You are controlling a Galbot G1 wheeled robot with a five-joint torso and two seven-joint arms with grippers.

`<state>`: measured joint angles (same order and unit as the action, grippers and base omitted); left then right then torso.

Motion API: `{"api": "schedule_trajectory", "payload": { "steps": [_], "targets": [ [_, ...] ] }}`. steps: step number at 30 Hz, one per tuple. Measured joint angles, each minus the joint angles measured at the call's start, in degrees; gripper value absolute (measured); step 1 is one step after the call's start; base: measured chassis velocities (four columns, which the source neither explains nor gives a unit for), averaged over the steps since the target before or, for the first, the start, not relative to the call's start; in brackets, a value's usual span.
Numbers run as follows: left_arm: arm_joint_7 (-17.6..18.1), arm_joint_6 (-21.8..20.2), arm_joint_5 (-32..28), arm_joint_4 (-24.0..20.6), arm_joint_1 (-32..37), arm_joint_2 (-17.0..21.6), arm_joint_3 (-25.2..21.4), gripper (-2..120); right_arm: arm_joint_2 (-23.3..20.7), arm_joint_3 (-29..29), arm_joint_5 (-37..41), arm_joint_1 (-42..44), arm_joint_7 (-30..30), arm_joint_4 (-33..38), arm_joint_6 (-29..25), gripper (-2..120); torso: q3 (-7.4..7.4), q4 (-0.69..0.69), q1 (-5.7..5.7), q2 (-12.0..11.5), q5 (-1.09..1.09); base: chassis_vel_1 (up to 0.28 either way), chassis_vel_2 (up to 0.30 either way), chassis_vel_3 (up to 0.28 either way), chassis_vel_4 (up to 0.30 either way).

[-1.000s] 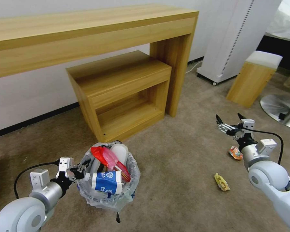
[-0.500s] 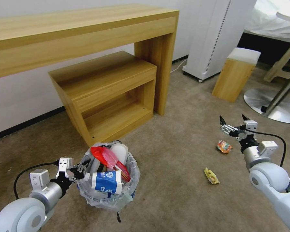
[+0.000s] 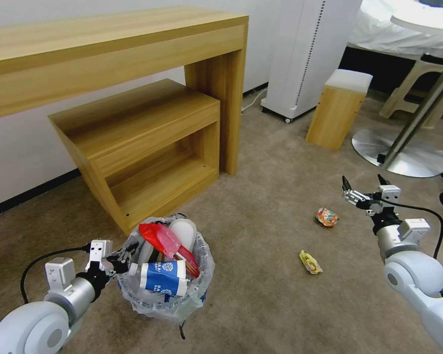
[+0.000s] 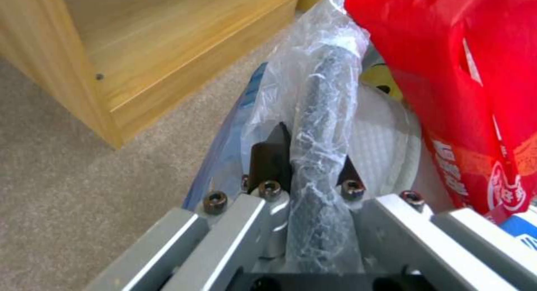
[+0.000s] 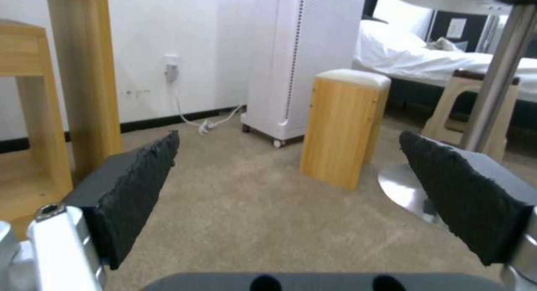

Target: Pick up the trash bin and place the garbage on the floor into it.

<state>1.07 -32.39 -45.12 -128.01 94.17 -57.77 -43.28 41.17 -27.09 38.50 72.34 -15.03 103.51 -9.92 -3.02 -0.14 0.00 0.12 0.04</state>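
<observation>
On beige carpet point(image 3: 261, 295) the left gripper point(image 3: 124, 256) clamps the rim of the litter-filled trash bin point(image 3: 165, 295), the right gripper point(image 3: 364, 189) hangs spread above wrappers point(image 3: 310, 262), before wooden desk point(image 3: 108, 54) and stool point(image 3: 338, 109).

Bin held at its rim, two wrappers lying on the carpet

The left gripper point(image 3: 124, 258) pinches the left rim of the trash bin point(image 3: 165, 290), which is stuffed with a red wrapper point(image 3: 158, 237) and a blue-white carton point(image 3: 162, 278). The right gripper point(image 3: 364, 189) hovers with its fingers spread wide, just beyond an orange wrapper point(image 3: 327, 217); a yellow wrapper point(image 3: 310, 262) lies nearer. Behind stand a wooden desk point(image 3: 108, 59), a low shelf unit point(image 3: 142, 147) and a small stool point(image 3: 337, 108)
</observation>
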Motion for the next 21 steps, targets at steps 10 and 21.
{"api": "schedule_trajectory", "payload": {
  "steps": [10,21],
  "targets": [
    [0.0,0.0,0.2,-0.5,0.4,-0.4,-0.2,2,0.0,0.0,-0.4,0.0,0.4,0.0,-0.7,100,0.00,0.01,0.00,0.0,0.01,0.000,0.000,0.000,0.000],
    [0.0,-0.1,0.3,-0.7,0.5,-0.6,-0.4,2,-0.5,-0.2,0.7,0.0,0.4,0.0,-1.0,100,0.00,0.00,0.00,0.0,0.00,0.000,0.000,0.000,0.000]
  ]
}}
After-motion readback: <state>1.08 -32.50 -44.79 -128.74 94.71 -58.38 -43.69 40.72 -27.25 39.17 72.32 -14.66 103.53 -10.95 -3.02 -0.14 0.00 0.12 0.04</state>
